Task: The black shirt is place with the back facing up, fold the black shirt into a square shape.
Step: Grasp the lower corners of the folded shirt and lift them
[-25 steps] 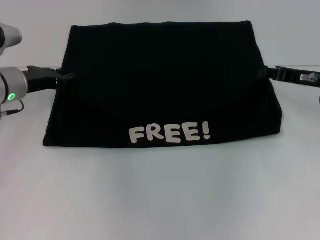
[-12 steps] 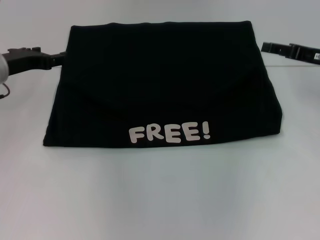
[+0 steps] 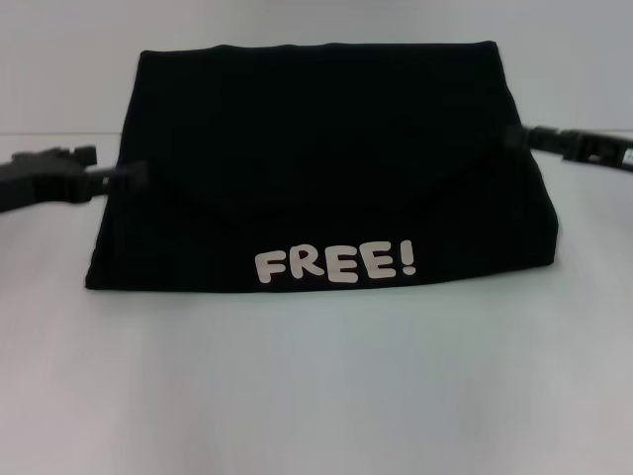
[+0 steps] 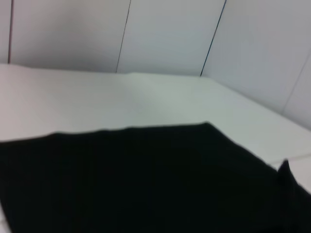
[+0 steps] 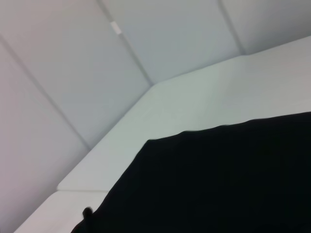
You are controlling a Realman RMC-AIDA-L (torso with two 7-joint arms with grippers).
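left tool raised, outstretched; right tool outstretched, about as high

White table against pale panelled walls

A plain white table fills the head view from 9 o'clock round through 6 to 3, evenly lit, with only soft shadow. Toward 12 o'clock it continues beyond the black shirt. In the left wrist view the wall is split by thin dark vertical seams into panels; in the right wrist view two walls seem to meet at a corner, though blur makes that uncertain.

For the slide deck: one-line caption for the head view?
Folded black shirt on table, left tool and right tool at its sides.
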